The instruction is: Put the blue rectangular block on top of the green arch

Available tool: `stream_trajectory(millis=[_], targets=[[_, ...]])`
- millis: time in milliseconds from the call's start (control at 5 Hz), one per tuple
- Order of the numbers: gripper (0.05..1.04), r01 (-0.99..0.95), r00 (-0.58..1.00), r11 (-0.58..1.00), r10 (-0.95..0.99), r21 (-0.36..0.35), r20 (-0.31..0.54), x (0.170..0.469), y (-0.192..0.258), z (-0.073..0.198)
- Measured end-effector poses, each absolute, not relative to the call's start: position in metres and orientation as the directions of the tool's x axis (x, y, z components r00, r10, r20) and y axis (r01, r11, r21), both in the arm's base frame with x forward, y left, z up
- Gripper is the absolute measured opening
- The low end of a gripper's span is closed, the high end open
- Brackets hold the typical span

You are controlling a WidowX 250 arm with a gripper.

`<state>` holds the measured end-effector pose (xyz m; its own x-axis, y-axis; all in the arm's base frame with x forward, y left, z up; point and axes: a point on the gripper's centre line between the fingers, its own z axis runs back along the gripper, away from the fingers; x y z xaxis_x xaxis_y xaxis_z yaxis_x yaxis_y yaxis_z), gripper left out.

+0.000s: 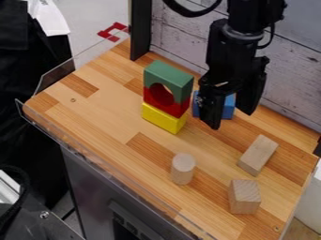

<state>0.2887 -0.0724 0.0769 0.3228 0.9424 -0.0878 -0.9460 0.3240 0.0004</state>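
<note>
The green arch (pixel 168 75) crowns a small tower near the middle of the desk (pixel 103 119), with the red arch (pixel 164 101) directly beneath it and the yellow block (pixel 163 118) at the foot. The red arch has its hollow turned up to meet the green arch's hollow, so the two make a round hole and leave the green arch's flat back uppermost, presumably as a level seat for the next piece. In front of the green arch, on the camera's side and a little to its right, a wooden cylinder (pixel 183 168) stands on end, apparently a spare. The blue block (pixel 229 107) is just right of the green arch and lower, down on the desk. Partly covering it from the camera's side, the end effector (pixel 233 120) hangs pointing downward, its fingers spread and gripping nothing. That width likely suits taking the block by its sides, though whether the block already lies between the fingers cannot be told. The block is very near the fingertips, seen behind them; contact is unclear. Farther right and nearer the camera than the green arch are a wooden cube (pixel 244 197) and a wooden bar (pixel 257 154), both out of the way of the short lift leftward.
</note>
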Motion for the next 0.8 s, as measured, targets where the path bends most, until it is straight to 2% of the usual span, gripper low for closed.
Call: stream_trajectory(millis=[200,400,600,800], targets=[[1.0,-0.946,0.318,0.322,0.944,0.034,-0.092,0.284,-0.072,0.067],[1.0,-0.987,0.158,0.155,0.984,-0.037,-0.084,0.285,-0.07,0.065],[1.0,-0.992,0.069,0.059,0.994,-0.11,-0.09,0.29,-0.066,0.071],[1.0,-0.976,-0.065,-0.074,0.996,-0.203,-0.054,0.296,-0.06,0.074]])
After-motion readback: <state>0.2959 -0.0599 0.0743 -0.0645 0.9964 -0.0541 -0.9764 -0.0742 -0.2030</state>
